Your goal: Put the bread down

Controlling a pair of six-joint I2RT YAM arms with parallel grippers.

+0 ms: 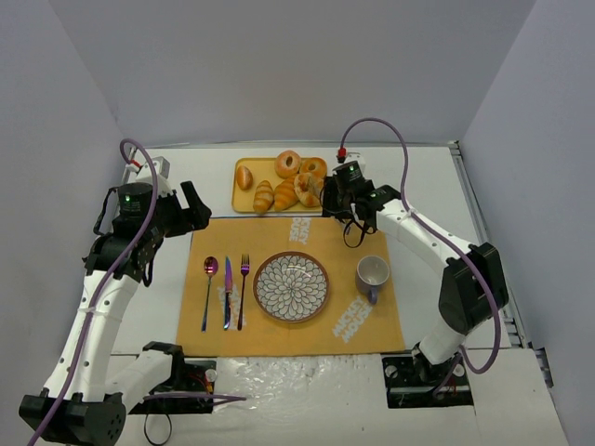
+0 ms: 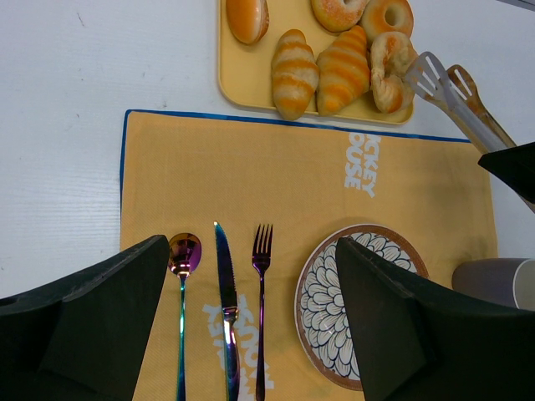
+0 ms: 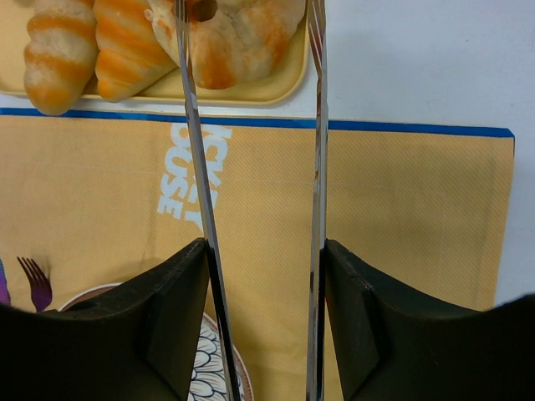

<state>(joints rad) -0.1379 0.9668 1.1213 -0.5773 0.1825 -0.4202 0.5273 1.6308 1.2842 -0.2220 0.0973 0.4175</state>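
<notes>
Several breads lie on a yellow tray (image 1: 249,201) at the back: a roll (image 1: 244,177), two striped croissants (image 1: 274,195), two ring doughnuts (image 1: 300,165) and a twisted bun (image 1: 305,189). My right gripper (image 1: 342,197) (image 3: 266,251) is shut on a pair of metal tongs (image 2: 451,96) (image 3: 194,125). The tongs' arms stand spread, and their heads sit at the twisted bun's (image 3: 238,42) right edge on the tray's right end. No bread is lifted. The patterned plate (image 1: 262,279) lies bare on the orange placemat. My left gripper (image 1: 195,209) (image 2: 251,242) hangs open above the placemat's left side.
On the orange placemat (image 1: 279,232) lie a spoon (image 1: 208,288), a knife (image 1: 226,290) and a fork (image 1: 244,288) to the left of the plate. A grey cup (image 1: 372,274) stands to its right. White walls close in the back and sides.
</notes>
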